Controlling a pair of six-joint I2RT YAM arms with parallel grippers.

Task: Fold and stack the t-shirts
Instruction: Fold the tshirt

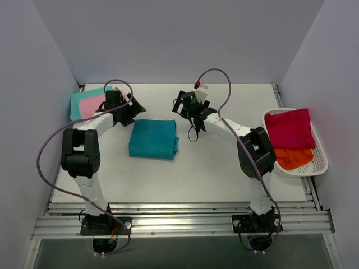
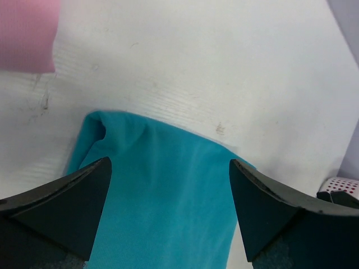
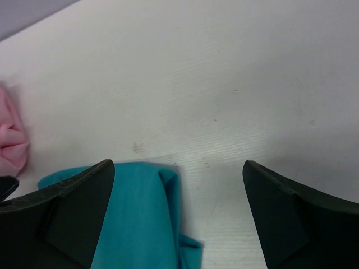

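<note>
The left claw (image 2: 168,168) and right claw (image 3: 178,168) both gape, released and holding nothing, poised near the far corners of the folded teal shirt (image 1: 153,138). Soft, light and floppy, it would likely sag, so pinch both corners of one edge. It lies flat on the white table (image 1: 224,168), with pale walls (image 1: 168,39) around it.

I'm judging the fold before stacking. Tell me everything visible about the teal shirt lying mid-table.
The teal shirt is plain, soft-looking cloth, folded into a flat, roughly square packet, its layers slightly offset along the right edge. It lies on the white table, apart from the pink shirt. Only the table touches it: the left gripper and right gripper stand open near its far corners, holding nothing.
</note>
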